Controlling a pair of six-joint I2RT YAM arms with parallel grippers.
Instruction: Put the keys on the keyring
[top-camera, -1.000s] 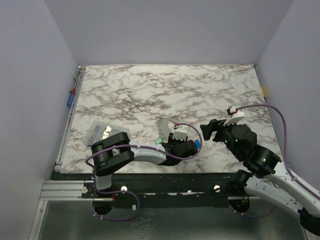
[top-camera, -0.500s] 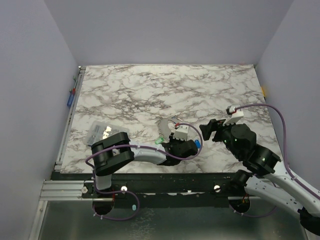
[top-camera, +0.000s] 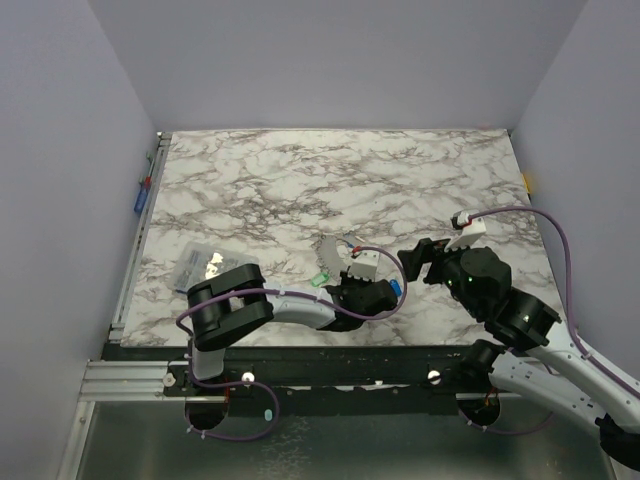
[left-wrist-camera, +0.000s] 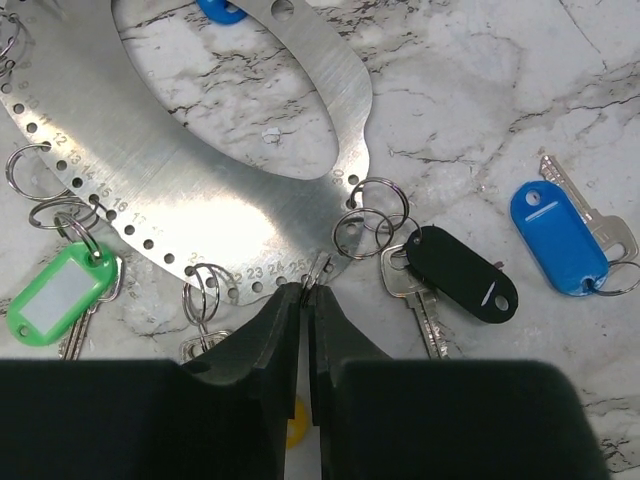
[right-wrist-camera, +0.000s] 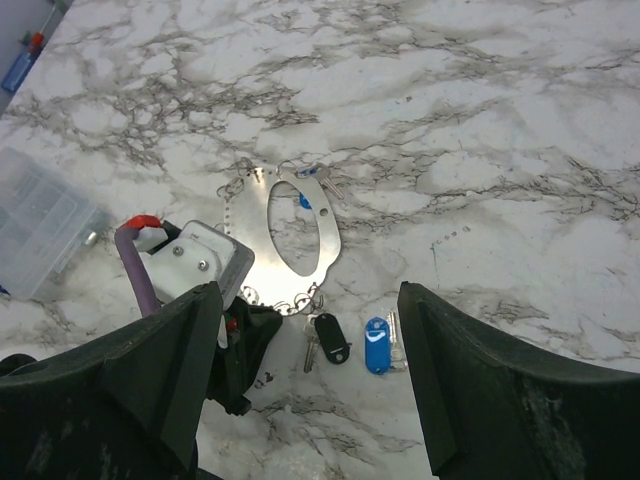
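The keyring (left-wrist-camera: 180, 190) is a flat silvery oval plate with numbered holes and small split rings along its edge, also visible in the right wrist view (right-wrist-camera: 262, 262). My left gripper (left-wrist-camera: 306, 290) is shut on one split ring (left-wrist-camera: 320, 266) at the plate's near edge. A black-tagged key (left-wrist-camera: 460, 272) hangs on neighbouring rings. A blue-tagged key (left-wrist-camera: 560, 235) lies loose to the right. A green-tagged key (left-wrist-camera: 58, 295) sits at the left, and a yellow tag (left-wrist-camera: 294, 432) peeks out under the jaws. My right gripper (right-wrist-camera: 307, 300) hovers open above the keys, holding nothing.
A clear plastic box (top-camera: 195, 263) lies at the table's left. A blue object (top-camera: 141, 198) sits on the left rail. The left arm's camera housing (right-wrist-camera: 195, 262) covers part of the plate. Another blue tag (left-wrist-camera: 222, 10) lies at the plate's far end.
My left gripper's jaws have closed in onto the split ring. Both arms have barely shifted, and the right gripper has stayed open.
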